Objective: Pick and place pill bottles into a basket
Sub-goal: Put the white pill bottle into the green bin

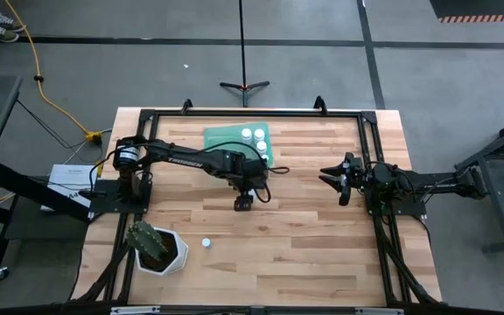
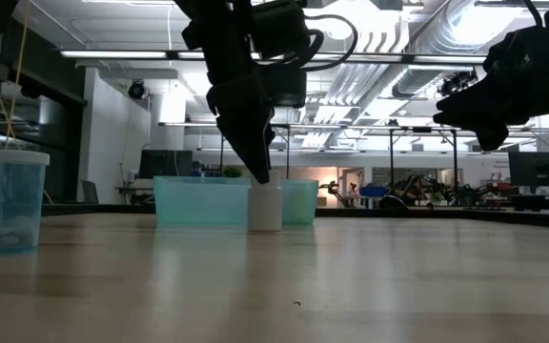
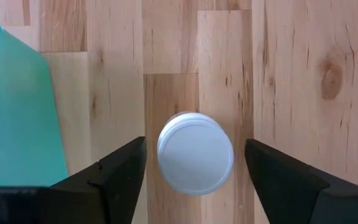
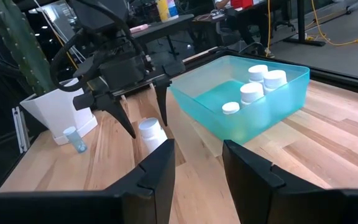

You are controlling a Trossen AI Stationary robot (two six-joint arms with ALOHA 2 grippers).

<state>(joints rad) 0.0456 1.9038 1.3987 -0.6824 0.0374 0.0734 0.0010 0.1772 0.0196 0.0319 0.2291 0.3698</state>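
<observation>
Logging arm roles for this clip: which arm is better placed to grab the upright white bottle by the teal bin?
Left. The left gripper hangs open directly over the white-capped pill bottle, fingers either side; the right gripper waits farther off.

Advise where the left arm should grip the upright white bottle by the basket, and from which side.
Grip the white bottle on its round body just under the cap, coming straight down from above. It stands upright, apart from the basket, and the left gripper already hangs over it, fingers open on either side. The right gripper waits apart.
</observation>
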